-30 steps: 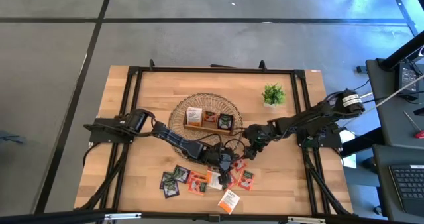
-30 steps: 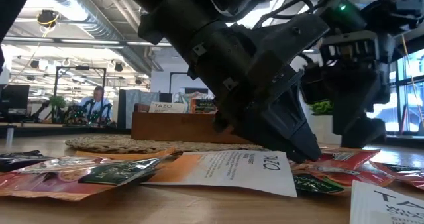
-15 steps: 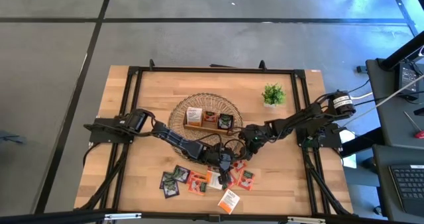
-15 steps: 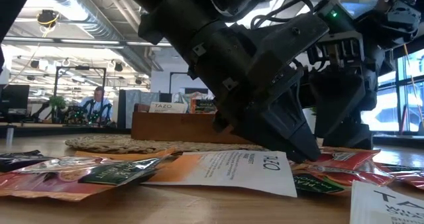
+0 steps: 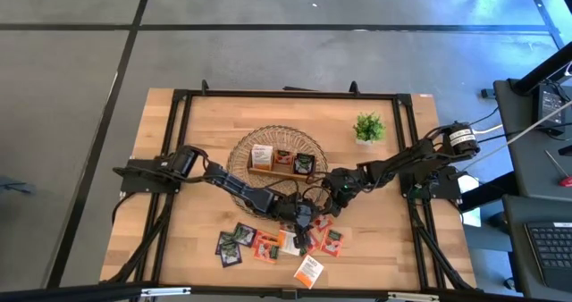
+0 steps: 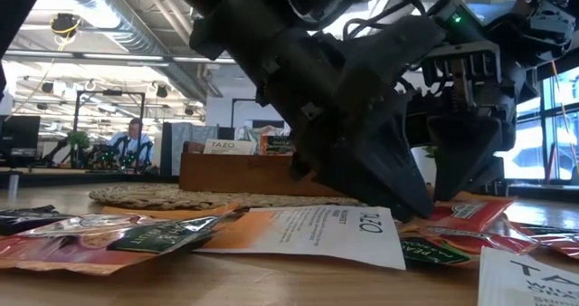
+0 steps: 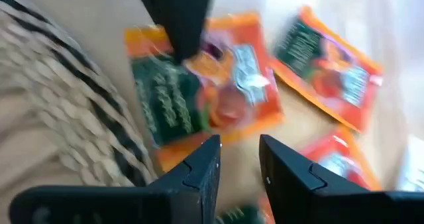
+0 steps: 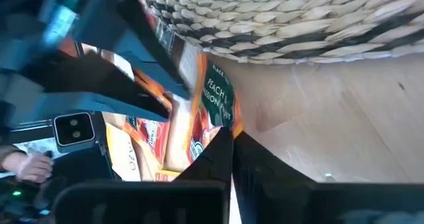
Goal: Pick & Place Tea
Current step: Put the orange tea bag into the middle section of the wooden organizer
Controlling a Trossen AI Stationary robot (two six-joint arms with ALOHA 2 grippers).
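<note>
Several tea sachets (image 5: pixel 277 241), orange, red and dark green, lie flat on the wooden table near its front edge. My right gripper (image 8: pixel 232 139) comes in from the table's right and is shut on an orange and green sachet (image 8: pixel 215 98), which lies next to the woven basket's rim (image 8: pixel 278 25). My left gripper (image 7: pixel 240 159) reaches in from the left, open. Its fingertips stand low over the same sachet (image 7: pixel 205 98). In the low view the left gripper (image 6: pixel 412 206) is the big dark one in front. Whether it touches the sachets I cannot tell. My right gripper pinches the orange sachet at its edge (image 8: pixel 218 126) between its two fingertips. The fingers slant down from the table's far right. The rest of the sachet lies on the table and over other sachets.
The round woven basket (image 5: pixel 239 155) holds a brown wooden tray (image 5: pixel 282 170) with sachets standing in it, just behind both grippers. A small green potted plant (image 5: pixel 368 128) stands at the far right. A white and orange sachet (image 5: pixel 308 269) lies nearest the front edge.
My right gripper has moved toward the table's left and down onto the sachets. It has shut its fingers on the edge of the orange sachet.
</note>
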